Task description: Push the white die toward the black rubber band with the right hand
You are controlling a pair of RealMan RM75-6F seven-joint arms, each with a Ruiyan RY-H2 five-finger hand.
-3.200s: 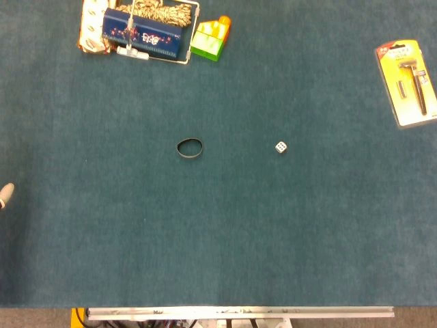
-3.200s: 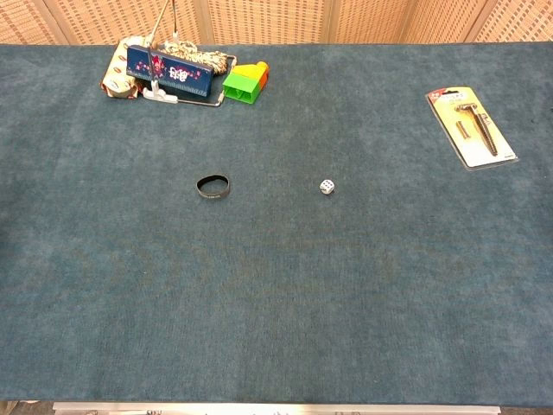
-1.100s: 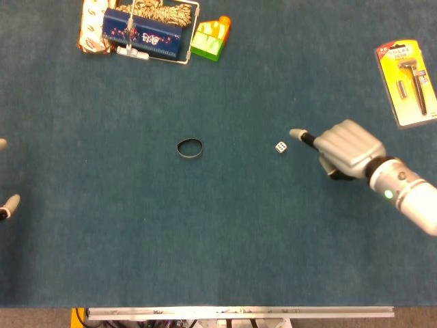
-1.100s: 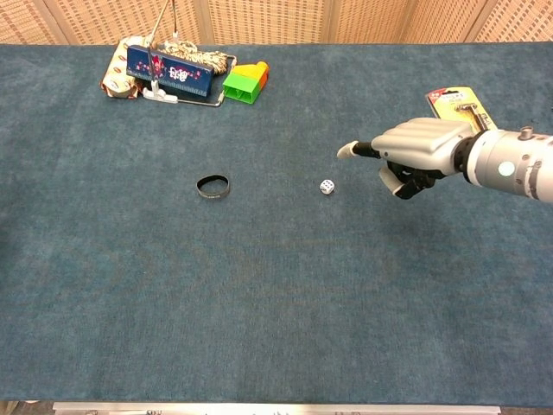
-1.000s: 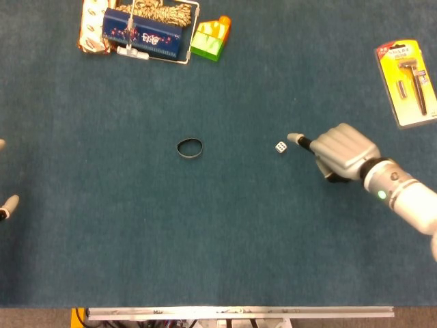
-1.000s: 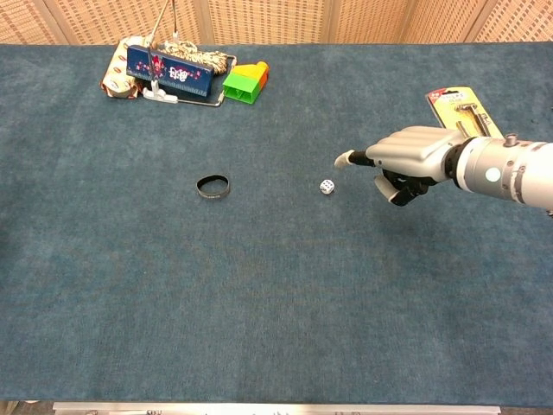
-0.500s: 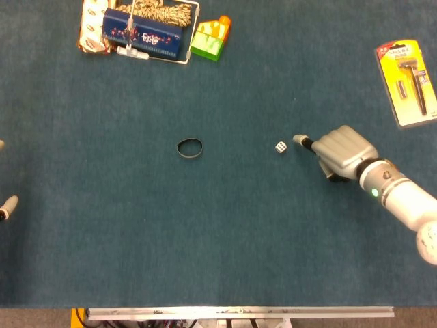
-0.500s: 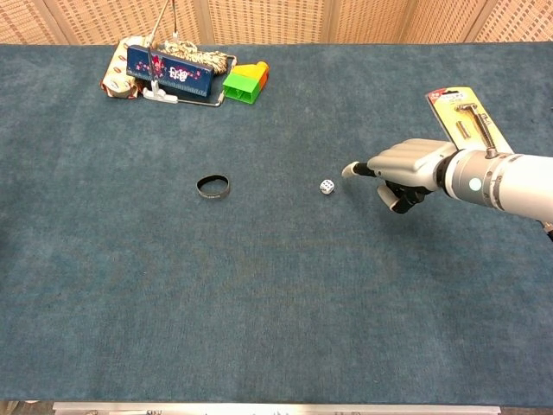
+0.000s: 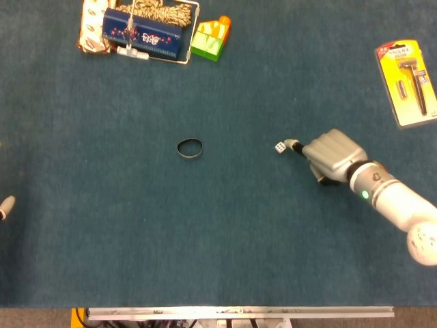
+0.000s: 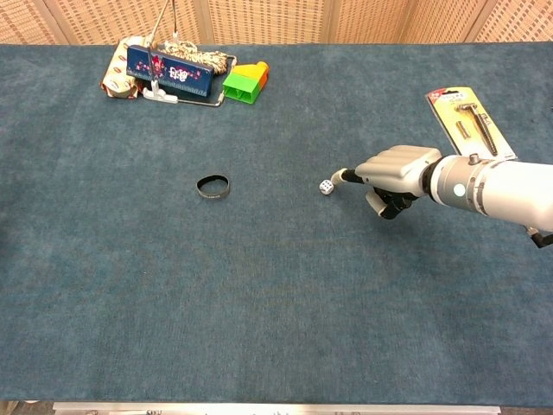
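Right hand: you are keeping it low over the desk, one finger stretched out toward the left, the others curled under the palm and holding nothing. The extended fingertip is sitting just beside the white die, on its right side; whether it is touching cannot be told from either view. In the chest view the right hand is showing the same pose, finger aimed at the white die.

White die: it is lying on the blue desk covering, right of centre, pips showing on its top face. As a cube it is offering no long axis; its edges are sitting slightly turned against the desk's edges.

Black rubber band: it is lying flat as an oval loop, its long axis running left to right, well apart from the die on the left and roughly level with it. The extended finger, the die and the band are lining up nearly in one row.

Left hand: only a pale fingertip is showing at the left border of the head view; its state cannot be told.

Far left corner: a tray is carrying a dark blue patterned box, with a green and orange block toy just beside it.

Far right: a yellow razor pack is lying well apart from your hand.
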